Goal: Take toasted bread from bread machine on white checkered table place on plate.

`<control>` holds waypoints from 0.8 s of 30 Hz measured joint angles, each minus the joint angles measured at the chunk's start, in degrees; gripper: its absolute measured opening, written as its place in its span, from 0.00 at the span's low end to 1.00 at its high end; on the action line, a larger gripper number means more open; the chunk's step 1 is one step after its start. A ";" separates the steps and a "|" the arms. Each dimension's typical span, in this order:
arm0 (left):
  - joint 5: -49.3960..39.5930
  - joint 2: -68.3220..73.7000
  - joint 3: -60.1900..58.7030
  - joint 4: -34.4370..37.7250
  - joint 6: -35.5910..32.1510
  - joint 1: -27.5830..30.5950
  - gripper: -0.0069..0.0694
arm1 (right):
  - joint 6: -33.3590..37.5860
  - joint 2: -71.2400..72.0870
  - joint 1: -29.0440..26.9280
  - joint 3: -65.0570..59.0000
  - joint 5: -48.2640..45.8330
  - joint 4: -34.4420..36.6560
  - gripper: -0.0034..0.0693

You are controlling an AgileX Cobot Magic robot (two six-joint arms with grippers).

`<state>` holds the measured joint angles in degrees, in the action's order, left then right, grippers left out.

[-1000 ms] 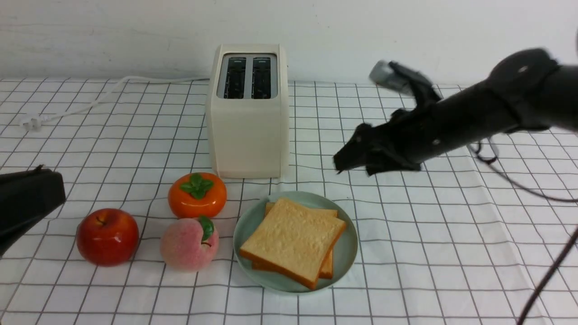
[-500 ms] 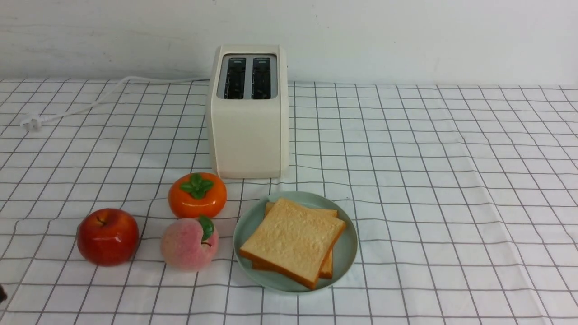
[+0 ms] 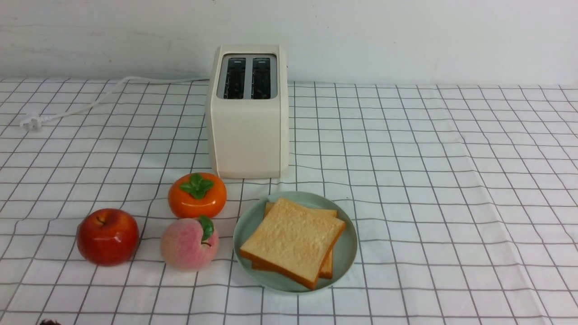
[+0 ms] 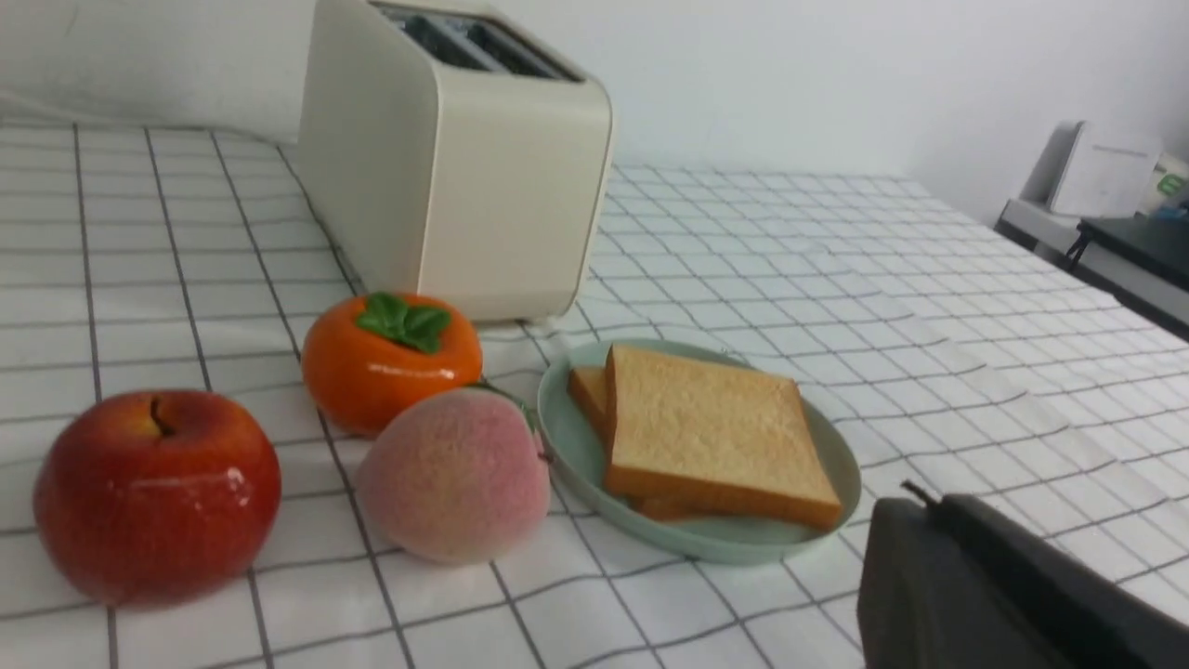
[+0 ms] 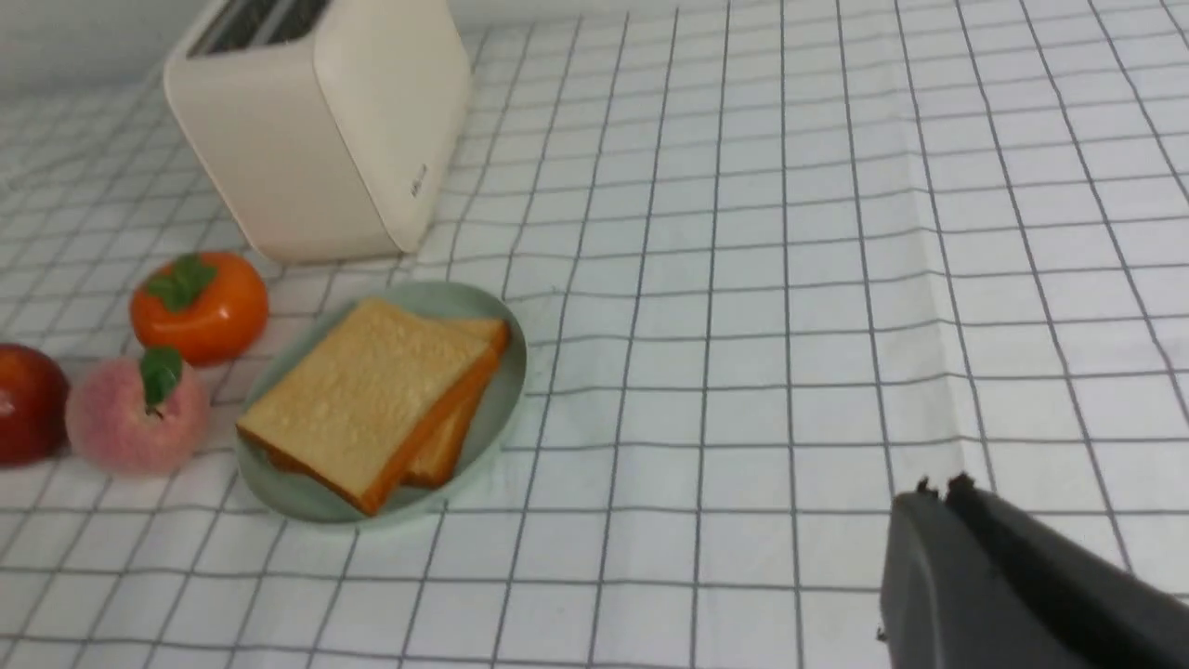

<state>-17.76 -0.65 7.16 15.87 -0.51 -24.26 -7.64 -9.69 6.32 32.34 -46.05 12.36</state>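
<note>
Two slices of toasted bread (image 3: 293, 237) lie stacked on the mint-green plate (image 3: 345, 253) on the white checkered table (image 3: 451, 180), in front of the cream bread machine (image 3: 248, 126), whose two slots are empty. The stack also shows in the left wrist view (image 4: 711, 432) and the right wrist view (image 5: 372, 400). My left gripper (image 4: 920, 502) is shut and empty, well above table height, off to the left. My right gripper (image 5: 938, 488) is shut and empty, over bare cloth away from the plate. Neither gripper shows in the front view, apart from a dark speck at the bottom left edge.
A red apple (image 3: 107, 236), a pink peach (image 3: 189, 243) and an orange persimmon (image 3: 197, 195) sit left of the plate. The toaster's white cord (image 3: 90, 101) runs along the back left. A wall stands behind the table.
Both arms have withdrawn from the front view: the right arm left from above the table's right side, the left arm from the left edge. The bread and plate have not moved.
</note>
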 joint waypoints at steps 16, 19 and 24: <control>-0.60 0.00 -3.36 0.00 0.02 0.00 0.07 | -0.10 0.21 -0.31 -14.76 11.05 -0.31 0.06; -0.60 0.00 -3.36 0.00 0.02 0.00 0.07 | 1.92 1.65 -3.36 -19.09 18.84 -3.69 0.03; -0.78 0.00 -3.36 0.00 0.02 0.00 0.07 | 3.88 6.99 -9.54 -30.19 26.90 -6.28 0.02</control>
<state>-18.55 -0.65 3.80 15.87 -0.49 -24.26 -3.75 -2.70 -3.22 2.14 -19.15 6.08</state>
